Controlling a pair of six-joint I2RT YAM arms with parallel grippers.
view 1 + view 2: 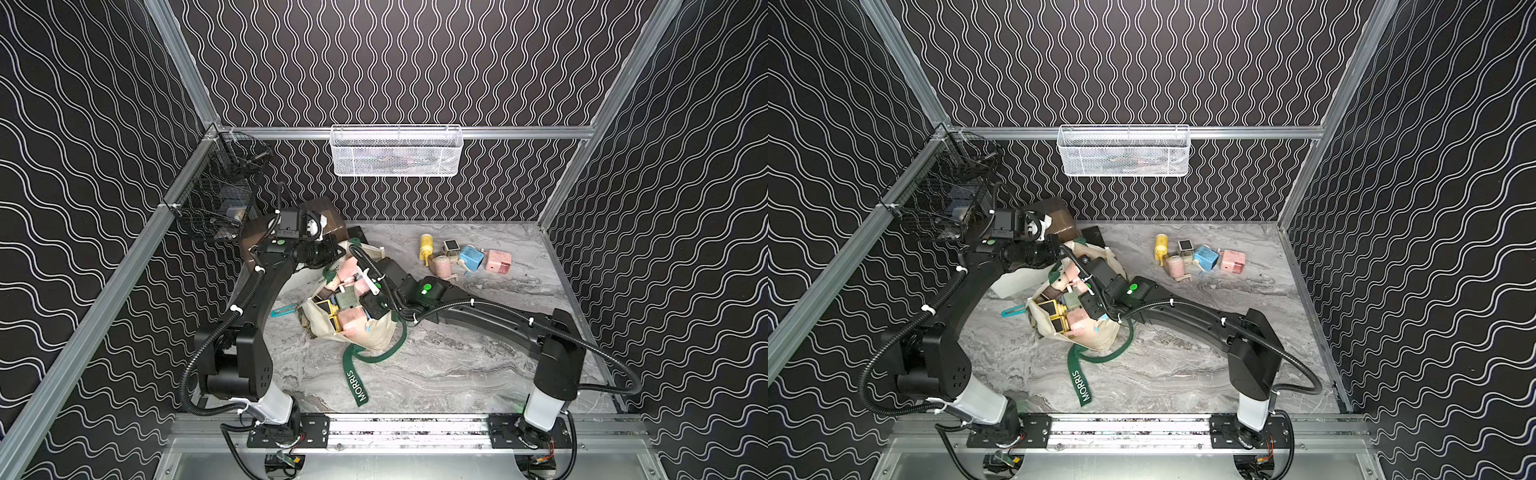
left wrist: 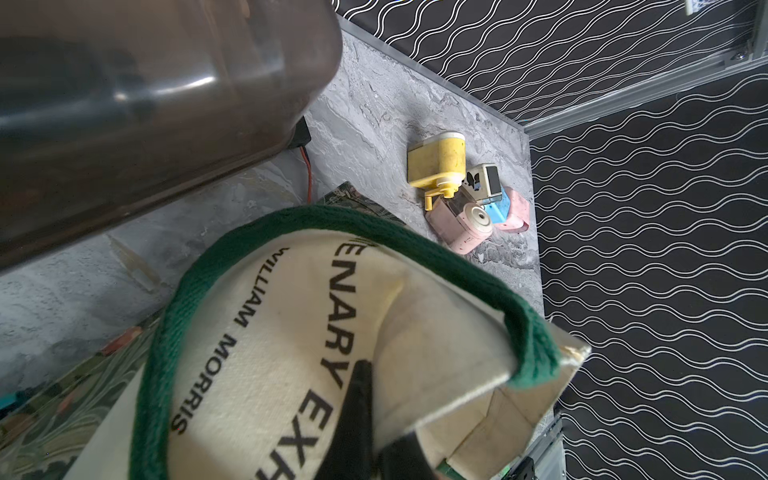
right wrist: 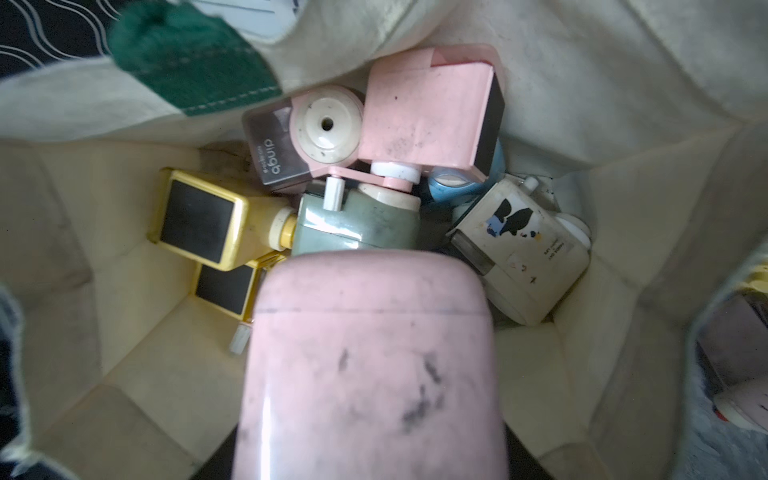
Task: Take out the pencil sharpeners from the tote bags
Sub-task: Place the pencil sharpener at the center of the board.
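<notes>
The cream tote bag (image 1: 376, 338) (image 1: 1098, 338) lies open mid-table, with several pencil sharpeners inside: yellow ones with dark faces (image 3: 199, 220), a green one (image 3: 357, 226), a cream one (image 3: 523, 257) and a pink one (image 3: 428, 112). My left gripper (image 2: 374, 436) (image 1: 332, 255) is shut on the bag's canvas rim beside the green strap (image 2: 415, 245), holding the mouth up. My right gripper (image 3: 370, 465) (image 1: 368, 291) reaches into the bag, its jaws closed against both sides of a large pink sharpener (image 3: 370, 374). Several more sharpeners (image 1: 471, 257) (image 1: 1204, 257) (image 2: 440, 162) lie on the table at the back right.
A glossy brown container (image 1: 322, 212) (image 2: 145, 104) stands behind the bag, close to my left wrist. A teal strip tool (image 1: 284, 309) lies left of the bag. The loose MORRIS strap (image 1: 357, 382) trails toward the front. A black wire basket (image 1: 220, 195) and a white mesh basket (image 1: 395, 151) hang on the walls.
</notes>
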